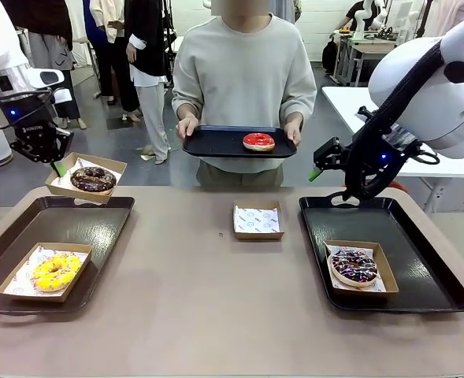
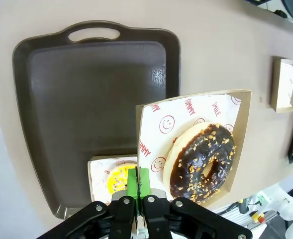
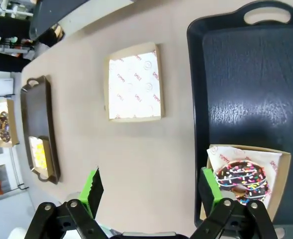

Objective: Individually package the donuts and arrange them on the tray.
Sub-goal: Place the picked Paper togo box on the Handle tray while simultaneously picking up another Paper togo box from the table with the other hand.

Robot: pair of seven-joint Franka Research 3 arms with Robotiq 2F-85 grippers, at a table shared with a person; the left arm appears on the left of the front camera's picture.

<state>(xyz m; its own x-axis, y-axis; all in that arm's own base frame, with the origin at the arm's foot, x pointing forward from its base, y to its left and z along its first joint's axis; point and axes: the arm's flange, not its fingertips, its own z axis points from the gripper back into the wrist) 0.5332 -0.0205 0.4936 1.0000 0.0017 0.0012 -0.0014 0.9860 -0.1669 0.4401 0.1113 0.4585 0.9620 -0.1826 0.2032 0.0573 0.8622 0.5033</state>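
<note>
Kraft-card shallow box [image 2: 244, 129], white smiley-print liner, carries chocolate-brown ring donut w/ nut crumbs [image 2: 188, 172]. L gripper [image 2: 138, 183] is clenched on box's left wall, green pads pinched tight on the card. Front view: that box is at far end of left dark plastic tray [image 1: 105, 228]; can't tell if its base touches the tray rim. Yellow-iced ring donut [image 1: 42, 276] lies in its own card box [image 1: 17, 276] at near end of same tray. R gripper [image 3: 151, 186] released, fingers spread wide w/ nothing between — hangs above far-left corner of right dark tray [image 1: 421, 268]. Dark purple sprinkled ring donut [image 1: 343, 264] is boxed, toward near-left part of that tray. Empty lined card box [image 1: 257, 220] sits on bare table approx midway btw the two trays. Glossy red ring donut [image 1: 249, 143] is unboxed on black handled tray [image 1: 212, 142] — held level by person [image 1: 243, 71] at far side.
</note>
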